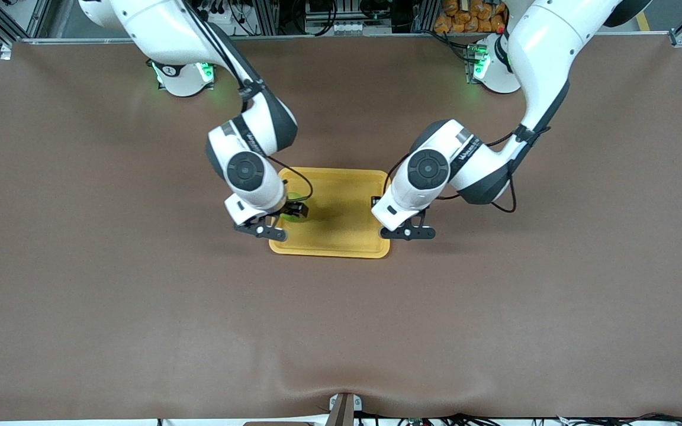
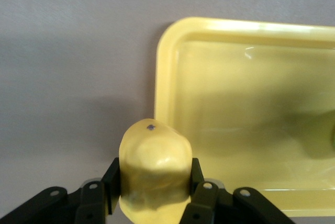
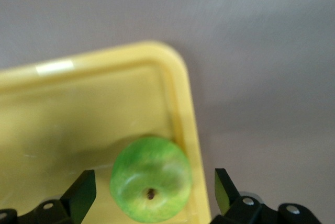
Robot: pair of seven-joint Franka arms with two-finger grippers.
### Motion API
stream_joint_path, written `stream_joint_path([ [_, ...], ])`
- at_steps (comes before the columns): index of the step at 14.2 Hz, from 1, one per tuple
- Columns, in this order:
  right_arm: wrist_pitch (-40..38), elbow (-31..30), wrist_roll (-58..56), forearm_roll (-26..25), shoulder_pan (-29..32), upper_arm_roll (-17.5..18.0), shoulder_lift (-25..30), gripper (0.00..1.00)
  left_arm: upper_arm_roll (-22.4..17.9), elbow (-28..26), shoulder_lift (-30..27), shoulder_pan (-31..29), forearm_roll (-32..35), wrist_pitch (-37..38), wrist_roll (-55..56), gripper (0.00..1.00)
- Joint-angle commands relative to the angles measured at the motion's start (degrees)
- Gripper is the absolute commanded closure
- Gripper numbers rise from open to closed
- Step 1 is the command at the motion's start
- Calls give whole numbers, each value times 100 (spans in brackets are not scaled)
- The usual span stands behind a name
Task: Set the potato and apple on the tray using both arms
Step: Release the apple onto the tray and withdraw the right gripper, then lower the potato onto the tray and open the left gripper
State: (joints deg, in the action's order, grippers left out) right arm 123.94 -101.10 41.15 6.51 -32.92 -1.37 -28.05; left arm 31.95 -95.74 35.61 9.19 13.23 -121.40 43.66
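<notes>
The yellow tray (image 1: 341,204) lies mid-table. The green apple (image 3: 151,178) rests in the tray against its rim at the right arm's end, and a bit of it shows in the front view (image 1: 293,208). My right gripper (image 3: 154,192) is open right above it, fingers wide on either side and apart from it; it also shows in the front view (image 1: 292,210). My left gripper (image 2: 155,182) is shut on the yellow potato (image 2: 155,169) and holds it over the table just outside the tray's (image 2: 235,103) rim at the left arm's end. The front view hides the potato under the left hand (image 1: 379,206).
The brown table mat (image 1: 140,296) surrounds the tray. The tray floor between the two hands is bare (image 3: 78,109). Both forearms hang over the table just above the tray's two ends.
</notes>
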Motion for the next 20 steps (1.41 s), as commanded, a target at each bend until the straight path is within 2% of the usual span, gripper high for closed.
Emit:
stream_joint_path([
  [1,-72,-103,-484,-71,601,57,379,0,-153,406,323,415,381,82,423,100],
  [4,-141,-172,-1238,-71,1163,57,888,0,-461,504,473,785,391,82,565,100],
  [7,-799,-287,-2285,-62,1840,66,1555,0,-672,547,596,1066,391,82,731,100],
  [10,-1379,-235,-2418,-62,2385,57,2118,0,-708,723,754,1190,391,82,811,100],
  [12,-1748,-112,-2943,-71,2710,57,2400,0,-717,723,781,1208,391,73,863,100],
  [15,-2477,291,-3315,-71,3141,57,2559,0,-752,723,833,1234,391,64,864,99],
  [16,-2680,528,-3359,-79,3195,49,2568,0,-752,723,860,1225,391,56,864,93],
  [17,-2934,843,-3394,-149,3204,40,2568,0,-752,723,877,1225,391,47,864,83],
  [18,-3284,1134,-3403,-315,3213,49,2568,0,-752,723,904,1225,391,47,872,67],
  [20,-3962,1522,-3473,-632,3213,57,2577,0,-752,723,913,1225,374,47,951,58],
])
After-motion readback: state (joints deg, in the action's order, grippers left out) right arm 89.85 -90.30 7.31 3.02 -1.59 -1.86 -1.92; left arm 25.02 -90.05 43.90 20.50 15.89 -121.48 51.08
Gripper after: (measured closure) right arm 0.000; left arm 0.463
